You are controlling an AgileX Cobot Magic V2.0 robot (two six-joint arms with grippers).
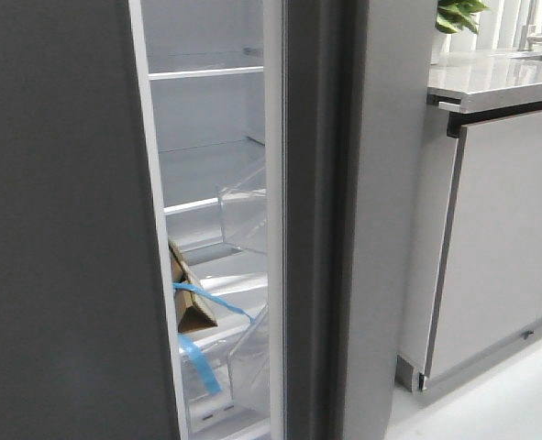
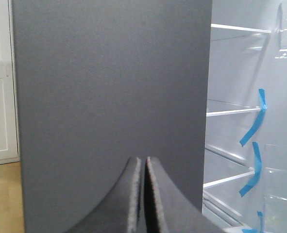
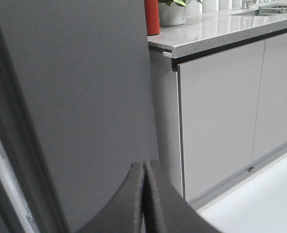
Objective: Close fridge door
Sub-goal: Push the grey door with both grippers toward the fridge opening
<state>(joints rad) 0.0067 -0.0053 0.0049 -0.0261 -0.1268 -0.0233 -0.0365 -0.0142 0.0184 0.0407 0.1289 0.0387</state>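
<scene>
I read both the left gripper [image 2: 143, 194] and right gripper [image 3: 144, 194] clenched empty, the upright door [image 1: 60, 229] ajar, dead ahead of the nearer left jaws.

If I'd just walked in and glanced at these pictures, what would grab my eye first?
Probably the fridge door, the broad dark grey panel on the left of the front view, standing ajar, with a bright strip of white fridge interior showing just to the right of it. Inside, low down, a brown cardboard piece with blue tape stands out. To the right sit pale cabinets under a grey countertop.
</scene>
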